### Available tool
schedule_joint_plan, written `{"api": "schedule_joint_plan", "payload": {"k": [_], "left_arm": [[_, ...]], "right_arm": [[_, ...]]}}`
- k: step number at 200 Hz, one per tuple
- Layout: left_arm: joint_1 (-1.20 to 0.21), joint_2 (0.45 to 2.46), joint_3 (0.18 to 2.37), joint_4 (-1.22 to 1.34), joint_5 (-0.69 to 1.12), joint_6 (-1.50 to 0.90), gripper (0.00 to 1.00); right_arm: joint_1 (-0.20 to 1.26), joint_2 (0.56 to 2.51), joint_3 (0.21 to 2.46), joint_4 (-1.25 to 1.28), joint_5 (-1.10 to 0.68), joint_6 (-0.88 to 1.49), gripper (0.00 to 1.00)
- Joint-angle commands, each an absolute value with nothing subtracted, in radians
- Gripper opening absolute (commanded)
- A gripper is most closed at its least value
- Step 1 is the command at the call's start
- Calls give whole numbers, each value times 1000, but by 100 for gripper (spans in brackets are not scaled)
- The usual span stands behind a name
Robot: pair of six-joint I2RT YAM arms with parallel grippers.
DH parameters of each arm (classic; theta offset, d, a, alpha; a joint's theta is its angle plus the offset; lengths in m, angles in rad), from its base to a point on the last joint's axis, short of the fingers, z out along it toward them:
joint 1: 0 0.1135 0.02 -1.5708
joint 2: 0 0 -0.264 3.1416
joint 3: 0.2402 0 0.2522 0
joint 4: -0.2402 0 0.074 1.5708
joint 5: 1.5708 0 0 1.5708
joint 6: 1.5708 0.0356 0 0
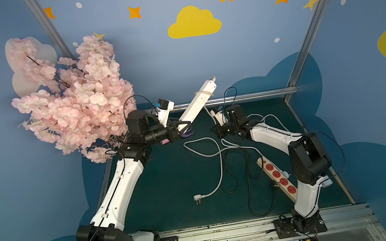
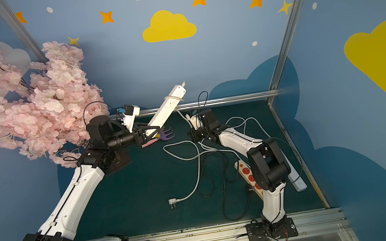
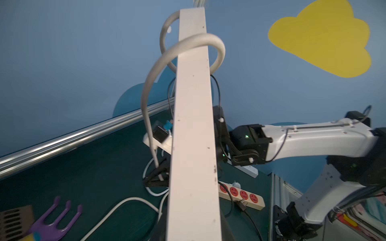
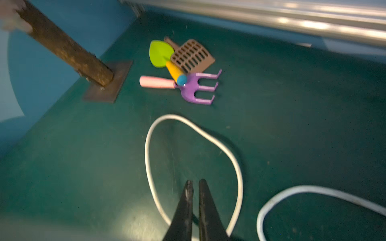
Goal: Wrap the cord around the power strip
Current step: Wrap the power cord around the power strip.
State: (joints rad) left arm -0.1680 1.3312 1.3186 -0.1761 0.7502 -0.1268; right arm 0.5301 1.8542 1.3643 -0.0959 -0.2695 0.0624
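I've got the left gripper [image 1: 181,126] clamped on the long white plastic power strip [image 1: 197,103], raised at far centre, with its white cord [image 3: 150,87] looped round the far end. The right gripper [image 4: 195,183] is pinched closed by the cord; I can't tell if it's gripping.

Cord loops [image 1: 200,139] and a second power strip [image 1: 280,177] clutter the mat's right half; toy tools [image 4: 192,56] crowd the far side; the near-left mat [image 1: 165,183] lies open.

Pink blossom tree [image 1: 73,98] near purple rake [image 4: 189,91], green shovel [image 4: 159,54], brown sieve [image 4: 192,56]
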Motion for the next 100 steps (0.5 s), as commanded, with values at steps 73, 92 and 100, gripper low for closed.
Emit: {"api": "schedule_joint_plan", "payload": {"k": [73,92,100], "left_arm": [[-209,1451,1413,-573,285,230,2],[-245,1451,1391,-626,264,253,2],[-258,1454,1384,-654,260,263,3]], "right_arm": [[822,1620,1531,-651,480,-555,0],[824,1599,1604,-663,503,-619,0],[825,1586,1631,-661,498,-637,0]]}}
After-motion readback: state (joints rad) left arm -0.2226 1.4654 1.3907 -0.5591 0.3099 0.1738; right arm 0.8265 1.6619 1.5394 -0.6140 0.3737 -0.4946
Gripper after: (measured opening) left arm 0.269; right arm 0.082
